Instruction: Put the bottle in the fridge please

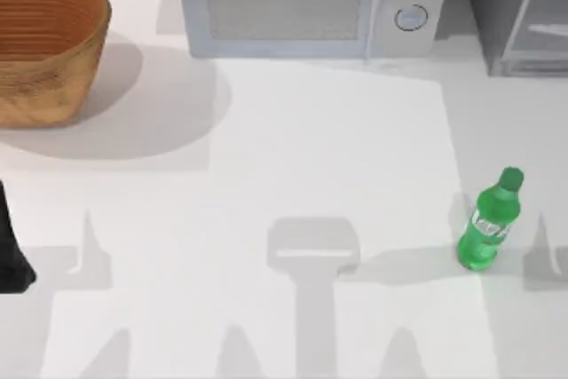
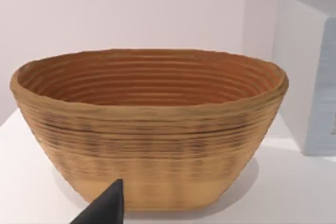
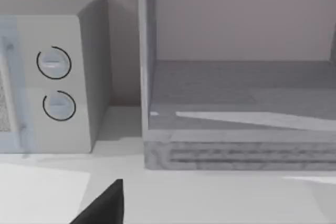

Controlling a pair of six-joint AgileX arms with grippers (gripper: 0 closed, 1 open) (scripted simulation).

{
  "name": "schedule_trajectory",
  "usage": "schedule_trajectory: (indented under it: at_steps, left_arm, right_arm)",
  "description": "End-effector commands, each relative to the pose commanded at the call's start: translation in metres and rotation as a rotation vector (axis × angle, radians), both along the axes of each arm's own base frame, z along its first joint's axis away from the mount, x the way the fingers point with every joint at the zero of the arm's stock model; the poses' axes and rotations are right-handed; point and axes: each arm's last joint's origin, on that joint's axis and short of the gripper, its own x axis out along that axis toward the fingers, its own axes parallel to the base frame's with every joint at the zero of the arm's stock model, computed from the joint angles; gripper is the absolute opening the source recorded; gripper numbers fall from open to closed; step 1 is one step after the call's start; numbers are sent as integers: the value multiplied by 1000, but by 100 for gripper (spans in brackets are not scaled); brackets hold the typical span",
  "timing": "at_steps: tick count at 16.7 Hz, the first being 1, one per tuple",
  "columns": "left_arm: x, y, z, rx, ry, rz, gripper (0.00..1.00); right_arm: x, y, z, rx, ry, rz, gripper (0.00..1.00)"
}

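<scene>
The small green bottle [image 1: 488, 224] with a green cap stands on the white table near the right side, with no gripper near it. The fridge [image 1: 524, 15] is the grey cabinet at the back right corner; in the right wrist view the fridge [image 3: 241, 103] faces the camera with its light grey frame and a grey inner floor. My left arm [image 1: 11, 250] is parked at the left edge. A dark tip of my left gripper [image 2: 105, 208] points toward the basket. A dark tip of my right gripper [image 3: 105, 205] hangs low in front of the fridge and microwave.
A large woven basket [image 1: 44, 46] sits at the back left, and its wall [image 2: 147, 145] is close to the left wrist camera. A light grey microwave [image 1: 311, 2] with two round knobs [image 3: 55, 82] stands at the back centre, next to the fridge.
</scene>
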Motion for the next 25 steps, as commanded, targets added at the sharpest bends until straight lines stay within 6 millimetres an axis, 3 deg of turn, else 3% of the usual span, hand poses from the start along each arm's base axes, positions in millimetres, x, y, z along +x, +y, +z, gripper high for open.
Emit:
schedule_trajectory:
  at_steps: [6,12,19,25]
  left_arm:
    - [0,0,0,0,0,0,100]
    - [0,0,0,0,0,0,100]
    - [0,0,0,0,0,0,100]
    - [0,0,0,0,0,0,100]
  right_arm:
    - [6,1,0,-16,8,52,100]
    - [32,3,-7,-63,58,248,100]
    - [62,3,-41,-94,137,535,100]
    - [67,2,-75,-85,180,717,100]
